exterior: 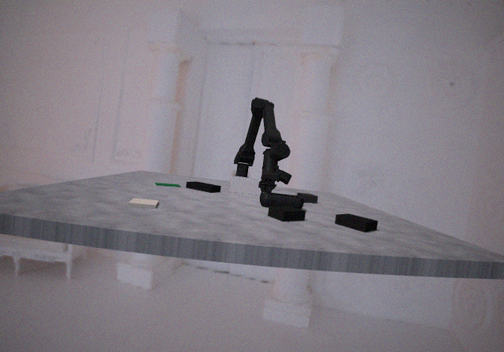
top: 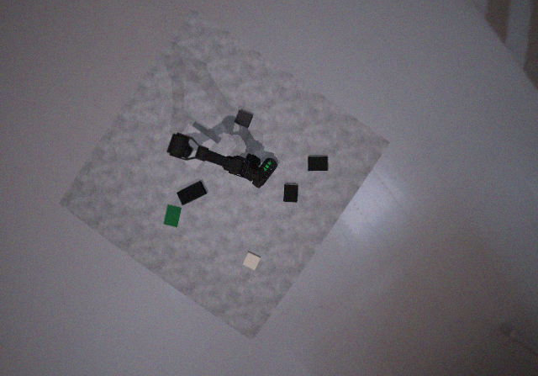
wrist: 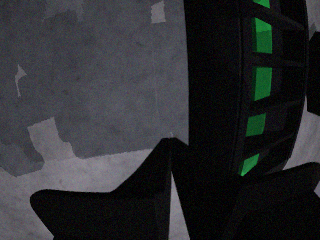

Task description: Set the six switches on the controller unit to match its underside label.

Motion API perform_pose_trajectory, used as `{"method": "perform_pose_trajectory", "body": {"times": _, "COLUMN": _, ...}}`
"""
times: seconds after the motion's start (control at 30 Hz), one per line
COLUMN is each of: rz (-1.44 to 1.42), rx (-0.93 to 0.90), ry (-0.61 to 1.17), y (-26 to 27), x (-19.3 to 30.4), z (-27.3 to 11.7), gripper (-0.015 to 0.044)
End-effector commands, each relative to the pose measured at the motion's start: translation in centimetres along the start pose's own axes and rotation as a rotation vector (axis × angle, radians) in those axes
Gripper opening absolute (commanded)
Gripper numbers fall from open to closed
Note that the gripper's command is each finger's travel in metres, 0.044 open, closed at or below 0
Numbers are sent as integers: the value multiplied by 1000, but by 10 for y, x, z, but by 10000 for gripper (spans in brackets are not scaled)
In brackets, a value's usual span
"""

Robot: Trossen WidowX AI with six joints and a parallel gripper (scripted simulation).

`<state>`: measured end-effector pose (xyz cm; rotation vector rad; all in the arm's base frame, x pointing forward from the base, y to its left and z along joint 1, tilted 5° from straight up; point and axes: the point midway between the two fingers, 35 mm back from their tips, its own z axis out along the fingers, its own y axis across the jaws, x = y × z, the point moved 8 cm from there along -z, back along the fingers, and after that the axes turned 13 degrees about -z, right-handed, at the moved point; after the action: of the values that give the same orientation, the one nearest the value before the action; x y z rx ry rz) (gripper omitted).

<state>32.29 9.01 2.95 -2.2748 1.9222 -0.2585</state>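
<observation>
The dark grey controller unit (top: 272, 168) (exterior: 285, 200) (wrist: 214, 70) sits on the bench (top: 203, 254) (exterior: 203, 218) with its switches facing up. In the wrist view it runs down the right side, and several rockers show green parts; its near end is hidden behind a finger. The switch numbers are not readable and the underside label is hidden. My gripper (wrist: 168, 144) is shut and empty, pointing down. Its tips show just left of the unit's long side wall in the wrist view; whether they touch it I cannot tell. In the top view the arm hides the fingers.
Two black blocks (top: 290, 193) (top: 318, 163) lie beyond the unit, and a dark grey block (top: 244, 118) lies near the arm's shadow. A longer black block (top: 191, 192) lies beside a green plate (top: 172, 215). A cream block (top: 251, 261) lies near the bench's lower edge in the top view.
</observation>
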Motion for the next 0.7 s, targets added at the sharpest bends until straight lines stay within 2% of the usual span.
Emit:
{"method": "perform_pose_trajectory", "body": {"times": 0.0, "rz": 2, "rx": 13, "ry": 0, "y": -8, "x": 2, "z": 1, "gripper": 0}}
{"method": "perform_pose_trajectory", "body": {"times": 0.57, "rz": 2, "rx": 15, "ry": 0, "y": -26, "x": 4, "z": 7, "gripper": 0}}
{"method": "perform_pose_trajectory", "body": {"times": 0.67, "rz": 2, "rx": 5, "ry": -1, "y": -16, "x": 3, "z": -13, "gripper": 0}}
